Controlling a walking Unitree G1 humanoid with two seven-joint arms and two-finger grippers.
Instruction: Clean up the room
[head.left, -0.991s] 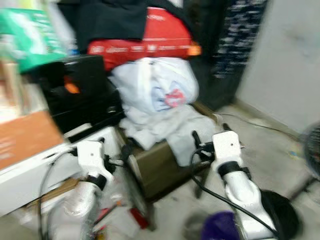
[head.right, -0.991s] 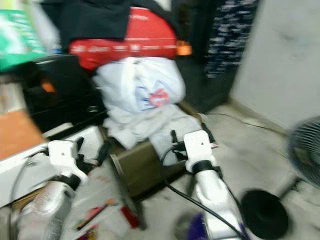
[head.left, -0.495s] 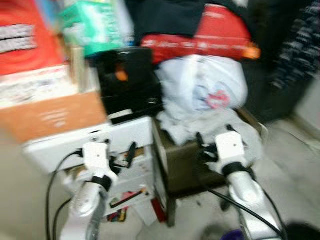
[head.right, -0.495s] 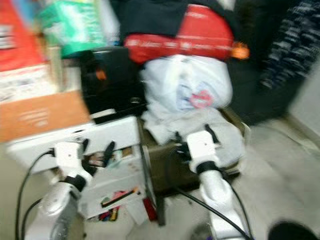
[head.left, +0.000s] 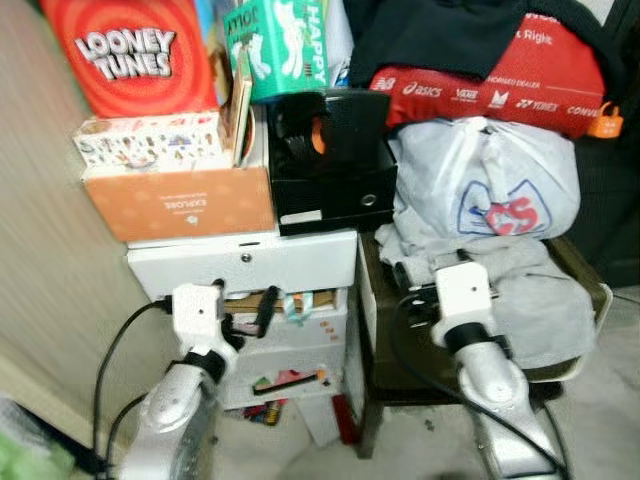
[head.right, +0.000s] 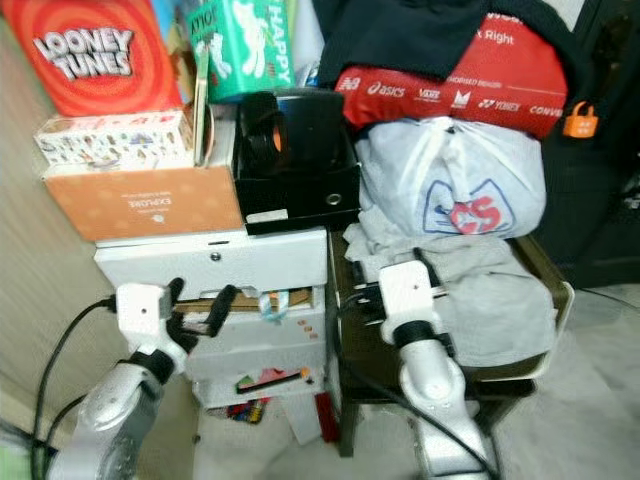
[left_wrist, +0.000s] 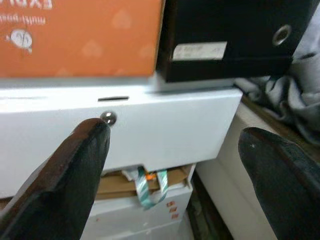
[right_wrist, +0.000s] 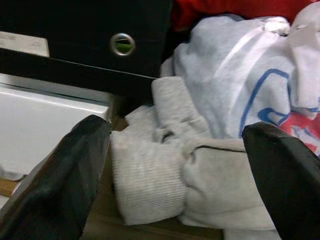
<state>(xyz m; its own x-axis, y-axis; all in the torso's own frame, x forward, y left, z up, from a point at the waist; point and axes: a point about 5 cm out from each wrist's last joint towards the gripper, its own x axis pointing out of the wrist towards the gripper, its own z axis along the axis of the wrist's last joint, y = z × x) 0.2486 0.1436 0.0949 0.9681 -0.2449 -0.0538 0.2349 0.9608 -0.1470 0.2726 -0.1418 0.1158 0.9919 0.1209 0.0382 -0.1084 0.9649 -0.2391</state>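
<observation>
Both grippers hang with fingers spread and empty, the left gripper (head.left: 243, 305) just before the white drawer unit (head.left: 290, 262), the right gripper (head.left: 429, 271) close over the grey garment (head.left: 520, 290).

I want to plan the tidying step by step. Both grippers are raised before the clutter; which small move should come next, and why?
Probably ease the right gripper forward onto the grey garment. Its fingers are open, the garment's cuff lies between them in the right wrist view, and it hangs loose over the chair's edge, unlike the stacked boxes.
</observation>
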